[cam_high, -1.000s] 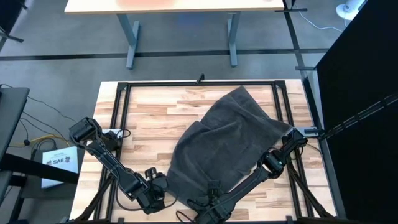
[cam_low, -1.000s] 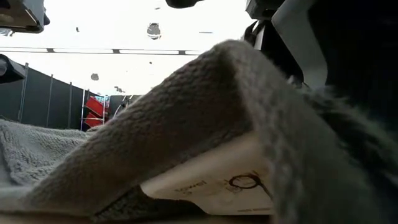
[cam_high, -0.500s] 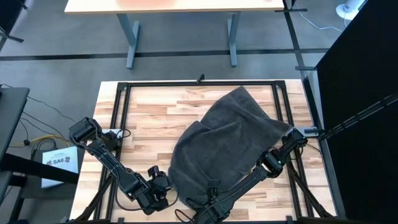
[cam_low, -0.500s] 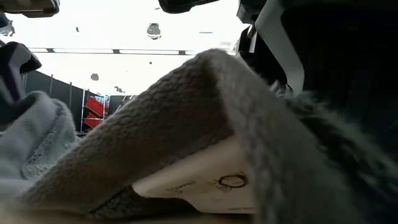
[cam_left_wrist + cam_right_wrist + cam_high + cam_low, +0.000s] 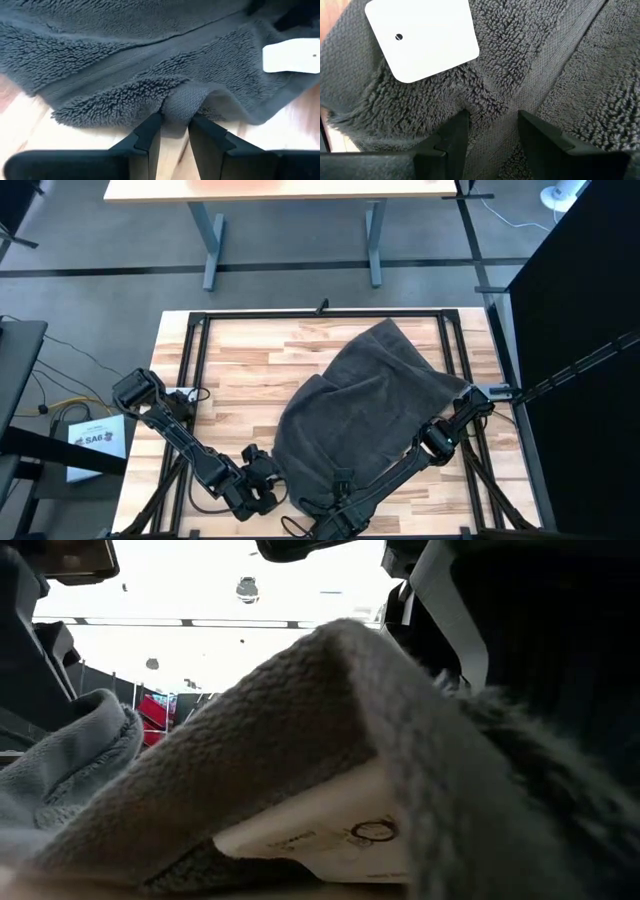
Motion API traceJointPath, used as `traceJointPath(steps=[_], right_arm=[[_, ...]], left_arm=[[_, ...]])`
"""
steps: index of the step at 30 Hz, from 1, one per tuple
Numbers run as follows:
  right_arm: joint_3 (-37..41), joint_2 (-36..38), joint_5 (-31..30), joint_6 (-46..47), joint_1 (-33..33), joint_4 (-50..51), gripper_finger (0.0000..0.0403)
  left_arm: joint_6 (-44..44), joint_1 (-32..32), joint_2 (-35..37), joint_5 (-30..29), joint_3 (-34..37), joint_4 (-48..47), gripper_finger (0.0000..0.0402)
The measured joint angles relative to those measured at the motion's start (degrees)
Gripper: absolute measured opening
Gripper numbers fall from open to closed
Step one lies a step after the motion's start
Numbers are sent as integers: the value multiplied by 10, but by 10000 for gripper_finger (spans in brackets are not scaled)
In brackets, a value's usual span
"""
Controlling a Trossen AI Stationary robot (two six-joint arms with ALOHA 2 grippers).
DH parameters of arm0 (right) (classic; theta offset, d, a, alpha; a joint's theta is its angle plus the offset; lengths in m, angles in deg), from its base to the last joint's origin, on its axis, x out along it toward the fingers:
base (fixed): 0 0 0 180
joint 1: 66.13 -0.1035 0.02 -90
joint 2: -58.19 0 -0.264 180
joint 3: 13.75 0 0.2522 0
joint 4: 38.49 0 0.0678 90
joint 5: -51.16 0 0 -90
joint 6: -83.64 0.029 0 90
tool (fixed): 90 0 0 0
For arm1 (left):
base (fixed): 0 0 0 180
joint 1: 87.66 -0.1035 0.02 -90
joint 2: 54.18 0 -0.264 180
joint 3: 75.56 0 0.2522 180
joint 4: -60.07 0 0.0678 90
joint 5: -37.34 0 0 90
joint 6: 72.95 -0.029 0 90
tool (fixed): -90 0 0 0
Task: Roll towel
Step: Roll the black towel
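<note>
Shifting toward the towel's near hem since the earlier frames: left gripper [image 5: 262, 483], now touching the cloth at the bench's near edge, left of centre; towel outline otherwise lying unchanged.

Bench [image 5: 240, 370]: carrying the towel [image 5: 360, 410], spreading crumpled from near the far-right corner down to the near edge, covering the right-hand middle of the wood.

Towel handling, as a judgement: looking soft, thick and limp, light enough to lift by an edge, likely sagging and bunching rather than holding a fold; flat woven hem band offering the firmest hold, so gripping two points along the near hem seeming best for starting a roll.

Left gripper [image 5: 174, 131]: clenching a small pinch of the hem between its fingers, cloth puckering at the tips.

Right gripper [image 5: 335, 502]: resting at the near edge on the towel; in the right wrist view [image 5: 492, 125] fingers standing apart with pile and hem band between them, pressing into the cloth, hold appearing loose.

White tag [image 5: 422, 37]: lying just beyond the right fingers, also appearing in the left wrist view [image 5: 292, 57]; hidden from overhead. Low view: filling with a raised fold of towel [image 5: 300, 730] and the tag beneath, showing lift off the wood undetectable from above.
</note>
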Motion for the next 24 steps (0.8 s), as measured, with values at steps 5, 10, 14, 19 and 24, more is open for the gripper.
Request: traceJointPath(steps=[5,10,14,19,24], right_arm=[[0,0,0,0,0,1,157],[0,0,0,2,0,2,157],[0,1,-6,19,0,12,156],[1,5,-13,21,-4,18,145],[1,5,-23,21,-1,29,137]], left_arm=[[8,-3,-44,4,0,8,69],[-6,-1,-70,-5,-13,-7,8],[-19,-1,-52,24,-39,-137,2],[-59,8,-2,72,-67,-310,1],[-103,17,38,135,-71,-405,0]])
